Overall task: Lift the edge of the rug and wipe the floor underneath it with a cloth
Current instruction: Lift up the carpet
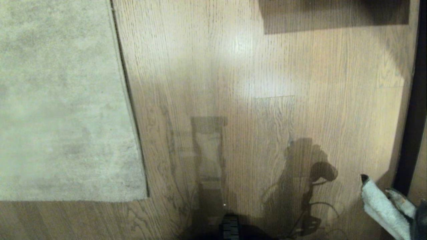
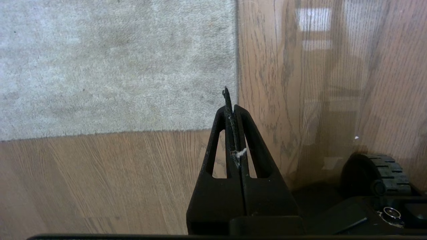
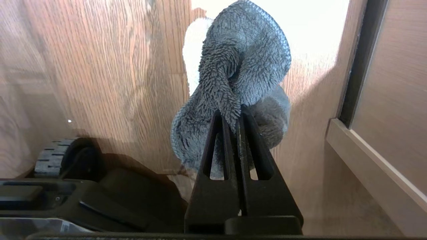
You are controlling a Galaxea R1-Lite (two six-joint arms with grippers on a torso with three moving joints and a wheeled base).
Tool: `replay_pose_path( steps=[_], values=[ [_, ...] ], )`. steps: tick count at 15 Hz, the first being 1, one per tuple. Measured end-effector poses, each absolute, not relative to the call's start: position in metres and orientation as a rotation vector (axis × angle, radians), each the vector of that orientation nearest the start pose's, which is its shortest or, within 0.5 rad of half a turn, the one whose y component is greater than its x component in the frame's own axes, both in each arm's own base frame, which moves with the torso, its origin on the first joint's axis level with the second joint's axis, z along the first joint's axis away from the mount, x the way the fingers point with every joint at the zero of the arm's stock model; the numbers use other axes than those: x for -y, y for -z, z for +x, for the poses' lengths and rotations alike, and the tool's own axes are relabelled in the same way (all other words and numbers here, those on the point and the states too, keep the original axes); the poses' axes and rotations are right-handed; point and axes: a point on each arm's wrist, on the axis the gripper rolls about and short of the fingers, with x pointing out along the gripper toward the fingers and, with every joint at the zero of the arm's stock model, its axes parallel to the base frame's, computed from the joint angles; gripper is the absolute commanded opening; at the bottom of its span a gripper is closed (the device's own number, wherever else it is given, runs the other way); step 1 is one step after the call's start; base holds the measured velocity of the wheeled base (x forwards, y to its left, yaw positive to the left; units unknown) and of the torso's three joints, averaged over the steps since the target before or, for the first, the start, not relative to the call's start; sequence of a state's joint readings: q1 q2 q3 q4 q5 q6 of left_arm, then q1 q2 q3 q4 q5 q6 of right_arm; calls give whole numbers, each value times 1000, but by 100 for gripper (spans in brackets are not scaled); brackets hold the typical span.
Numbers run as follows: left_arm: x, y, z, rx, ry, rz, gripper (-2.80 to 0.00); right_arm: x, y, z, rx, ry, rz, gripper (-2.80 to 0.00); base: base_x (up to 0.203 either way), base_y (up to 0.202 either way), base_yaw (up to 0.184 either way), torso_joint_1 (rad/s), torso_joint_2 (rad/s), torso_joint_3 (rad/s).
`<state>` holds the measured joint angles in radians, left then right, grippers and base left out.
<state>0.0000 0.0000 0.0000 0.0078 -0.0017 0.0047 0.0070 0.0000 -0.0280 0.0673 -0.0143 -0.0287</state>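
Note:
A pale grey-beige rug (image 1: 60, 106) lies flat at the left of the head view, its rug edge (image 1: 128, 100) running down to a near corner on the wood floor (image 1: 233, 100). My right gripper (image 3: 233, 115) hangs low at the right, above the floor, shut on the fluffy grey-teal cloth (image 3: 243, 63), which bunches past the fingertips. The cloth's whitish side (image 1: 380, 206) shows at the bottom right of the head view. My left gripper (image 2: 232, 108) is shut with nothing but lint between its fingers, hanging above the floor beside the rug corner (image 2: 233, 126).
A dark door frame or threshold strip (image 1: 413, 126) runs along the right side, with a pale baseboard (image 3: 373, 166) beside it. A dark piece of furniture (image 1: 333, 13) sits at the far top. My base wheels (image 2: 383, 173) (image 3: 56, 156) rest on the floor near me.

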Motion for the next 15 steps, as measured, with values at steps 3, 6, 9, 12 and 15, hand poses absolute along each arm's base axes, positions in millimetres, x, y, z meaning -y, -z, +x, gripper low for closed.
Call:
replay_pose_path(
  steps=[3, 6, 9, 12, 15],
  values=[
    [0, -75, -23, -8, 2, 5, -280, 0, -76, -25, -37, 6, -30, -280, 0, 0, 0, 0, 0, 0],
    [0, -75, -23, -8, 2, 5, -280, 1, -75, -25, -36, 7, -23, -280, 0, 0, 0, 0, 0, 0],
    [0, -75, -23, -8, 2, 5, -280, 1, -75, -25, -36, 9, -6, -280, 0, 0, 0, 0, 0, 0],
    [0, -75, -23, -8, 2, 4, -280, 1, -75, -25, -36, 9, -6, -280, 0, 0, 0, 0, 0, 0],
    [0, -75, -23, -8, 2, 4, -280, 1, -75, -25, -37, 9, -6, -280, 0, 0, 0, 0, 0, 0]
  ],
)
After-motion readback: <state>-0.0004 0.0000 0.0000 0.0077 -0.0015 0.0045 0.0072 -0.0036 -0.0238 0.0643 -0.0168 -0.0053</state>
